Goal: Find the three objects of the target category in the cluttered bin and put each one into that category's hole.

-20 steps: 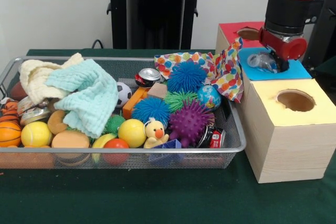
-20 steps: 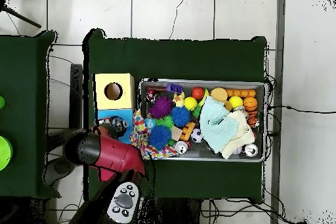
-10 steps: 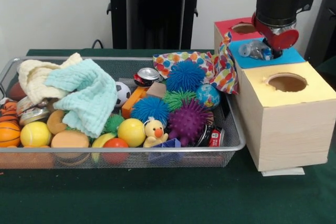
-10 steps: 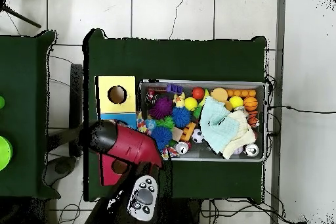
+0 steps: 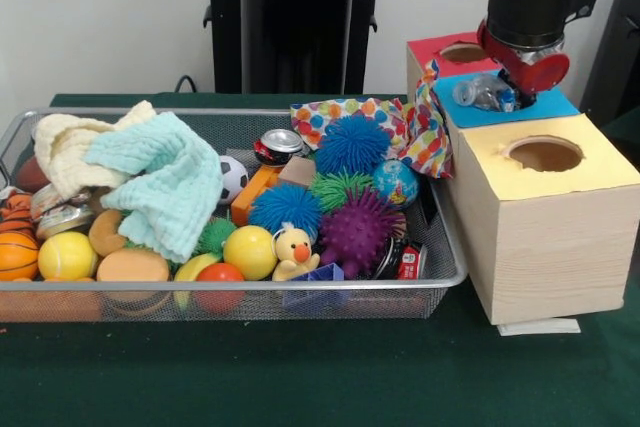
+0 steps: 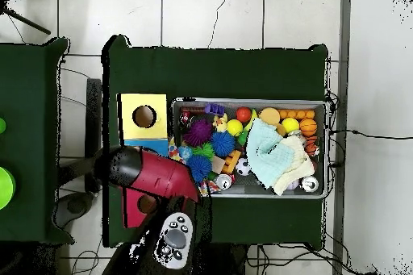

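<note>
Over the blue-topped middle section point(image 5: 520, 107) of the wooden box, the red-and-black gripper point(image 5: 508, 87) hangs beside a crumpled clear plastic bottle point(image 5: 480, 93) — jaws' state unclear, drop unfinished, wire-mesh bin point(image 5: 440, 277) still crowded.

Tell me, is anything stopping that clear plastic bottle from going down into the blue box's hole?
Nothing separate shows. The clear plastic bottle lies on its side on the blue box top, under the hand. The hand and bottle hide the hole itself, so it can't be judged.

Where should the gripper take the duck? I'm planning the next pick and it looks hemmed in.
Grip the duck's head from straight above: it sits upright near the bin's front wall, its head between the yellow ball and purple spiky ball that crowd its sides.
</note>
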Motion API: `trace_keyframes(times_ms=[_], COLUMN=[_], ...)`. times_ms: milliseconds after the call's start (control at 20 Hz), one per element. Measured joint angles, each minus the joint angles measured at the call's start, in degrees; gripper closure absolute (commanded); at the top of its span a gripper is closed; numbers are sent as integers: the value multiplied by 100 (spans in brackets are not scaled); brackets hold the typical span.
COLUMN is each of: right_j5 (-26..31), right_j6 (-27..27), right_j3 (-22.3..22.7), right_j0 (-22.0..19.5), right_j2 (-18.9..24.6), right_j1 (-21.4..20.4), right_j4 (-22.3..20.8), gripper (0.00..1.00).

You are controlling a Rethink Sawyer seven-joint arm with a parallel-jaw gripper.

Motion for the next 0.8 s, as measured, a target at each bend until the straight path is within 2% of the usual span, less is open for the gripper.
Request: trace_keyframes(times_ms=[550,800], right_j5=[-453,-834], right_j6=[0,1], right_j3=[-231,-260], right_j0=[306,557], right_j2=[-116,-203], right_j1=[328,498], right_j4=[34,283], gripper=[100,100])
